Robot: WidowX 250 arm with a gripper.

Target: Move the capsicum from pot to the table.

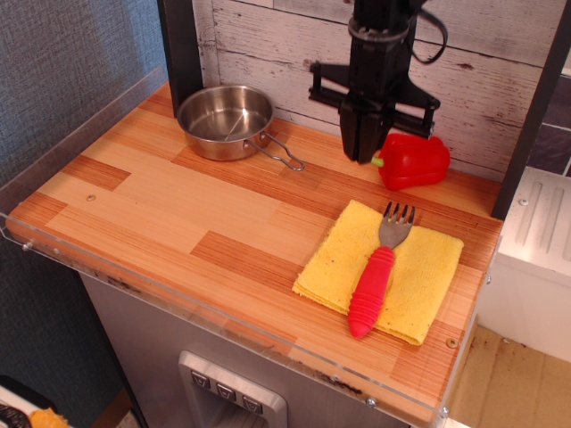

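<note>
The red capsicum (417, 160) lies on its side on the wooden table (178, 201) at the back right, with its green stem pointing left. The black gripper (364, 153) hangs just left of it, fingers pointing down close to the stem, and holds nothing. Its fingers overlap into one dark mass from this angle. The steel pot (225, 120) stands empty at the back left, its wire handle pointing right.
A yellow cloth (419, 276) lies at the front right with a red-handled fork (375, 285) on it. A whitewashed plank wall (500, 80) runs along the back. Clear acrylic edges (53, 134) line the left and front.
</note>
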